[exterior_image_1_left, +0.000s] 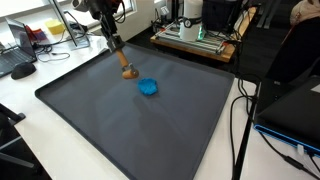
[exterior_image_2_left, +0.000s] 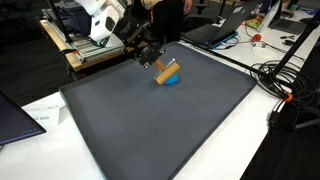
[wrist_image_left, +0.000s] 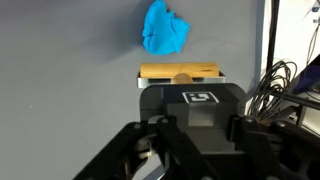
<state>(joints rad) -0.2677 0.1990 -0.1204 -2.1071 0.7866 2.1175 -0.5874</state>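
Observation:
My gripper (exterior_image_1_left: 111, 40) (exterior_image_2_left: 148, 55) is shut on a black tool with a square marker on it (wrist_image_left: 190, 98). The tool ends in a cylindrical wooden head (wrist_image_left: 180, 72). The head (exterior_image_1_left: 128, 72) (exterior_image_2_left: 164, 69) is held above the dark grey mat (exterior_image_1_left: 120, 120) (exterior_image_2_left: 170, 130). A crumpled blue lump (exterior_image_1_left: 148, 87) (exterior_image_2_left: 173, 80) (wrist_image_left: 165, 30) lies on the mat near the wooden head, not touching it. In the wrist view my fingers (wrist_image_left: 190, 145) frame the black tool body, and their tips are hidden.
Black cables (exterior_image_2_left: 285, 80) (exterior_image_1_left: 240, 120) run along one side of the mat. A wooden shelf holding white equipment (exterior_image_1_left: 195, 35) (exterior_image_2_left: 90, 30) stands behind the mat. Laptops (exterior_image_1_left: 295, 110) (exterior_image_2_left: 15, 110) and desk clutter (exterior_image_1_left: 35, 40) surround it.

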